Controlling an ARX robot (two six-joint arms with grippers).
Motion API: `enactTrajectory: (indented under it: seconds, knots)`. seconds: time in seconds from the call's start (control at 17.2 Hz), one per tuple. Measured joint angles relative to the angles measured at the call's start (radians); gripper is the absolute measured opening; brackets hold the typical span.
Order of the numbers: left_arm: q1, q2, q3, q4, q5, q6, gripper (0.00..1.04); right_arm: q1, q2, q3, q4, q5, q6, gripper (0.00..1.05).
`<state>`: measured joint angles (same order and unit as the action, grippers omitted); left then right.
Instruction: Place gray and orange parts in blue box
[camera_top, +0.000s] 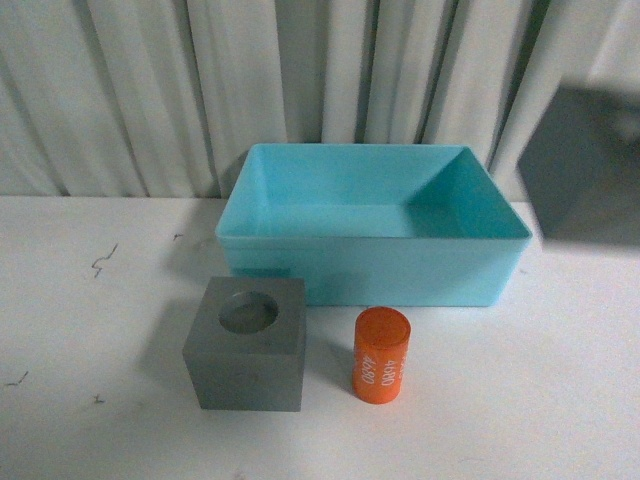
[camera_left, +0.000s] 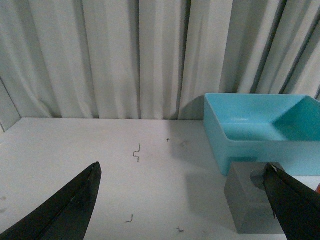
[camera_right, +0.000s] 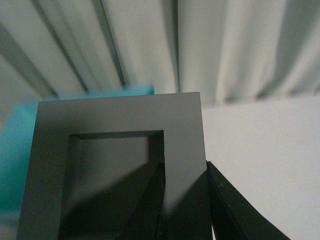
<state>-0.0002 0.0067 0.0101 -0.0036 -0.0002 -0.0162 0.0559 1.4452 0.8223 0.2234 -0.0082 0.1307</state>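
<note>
The blue box (camera_top: 370, 239) stands at the back middle of the white table, nothing inside it. In front of it sit the gray cube with a round top recess (camera_top: 248, 345) and the upright orange cylinder with white digits (camera_top: 381, 355). My right gripper (camera_right: 184, 164) is shut on one wall of the gray cube with the rectangular hole (camera_right: 120, 115) (camera_top: 585, 165), one finger inside the hole. That cube hangs blurred in the air right of the box. My left gripper (camera_left: 182, 165) is open and empty, raised over the table left of the round-recess cube (camera_left: 250, 205).
White pleated curtains hang close behind the box. The table (camera_top: 90, 330) carries small dark marks (camera_top: 103, 262) on its left part. In the left wrist view the box (camera_left: 270, 157) is beyond the cube. Blurred box edge (camera_right: 15, 140) shows behind the held cube.
</note>
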Motion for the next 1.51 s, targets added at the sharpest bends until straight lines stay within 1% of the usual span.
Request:
enactTrajectory:
  seconds: [0.06, 0.12, 0.29, 0.46, 0.64, 1.16, 1.39, 1.45, 1.51]
  knots:
    - [0.0, 0.0, 0.0, 0.0, 0.0, 0.0, 0.98, -0.004, 0.017, 0.104, 0.035, -0.003, -0.002, 0.18]
    - [0.0, 0.0, 0.0, 0.0, 0.0, 0.0, 0.98, 0.011, 0.062, 0.189, 0.047, 0.006, -0.03, 0.18]
    - [0.0, 0.0, 0.0, 0.0, 0.0, 0.0, 0.98, 0.083, 0.344, 0.399, 0.023, 0.007, -0.054, 0.18]
    - [0.0, 0.0, 0.0, 0.0, 0.0, 0.0, 0.98, 0.142, 0.512, 0.54, -0.007, 0.034, -0.052, 0.18]
    - [0.0, 0.0, 0.0, 0.0, 0.0, 0.0, 0.98, 0.172, 0.612, 0.568, -0.031, 0.084, -0.04, 0.18]
    - [0.0, 0.0, 0.0, 0.0, 0.0, 0.0, 0.98, 0.173, 0.684, 0.57, -0.057, 0.193, -0.014, 0.18]
    - [0.0, 0.0, 0.0, 0.0, 0.0, 0.0, 0.98, 0.172, 0.696, 0.57, -0.069, 0.222, -0.008, 0.18]
    - [0.0, 0.0, 0.0, 0.0, 0.0, 0.0, 0.98, 0.172, 0.696, 0.57, -0.07, 0.222, -0.008, 0.28]
    - [0.0, 0.0, 0.0, 0.0, 0.0, 0.0, 0.98, 0.172, 0.695, 0.57, -0.066, 0.223, -0.004, 0.41]
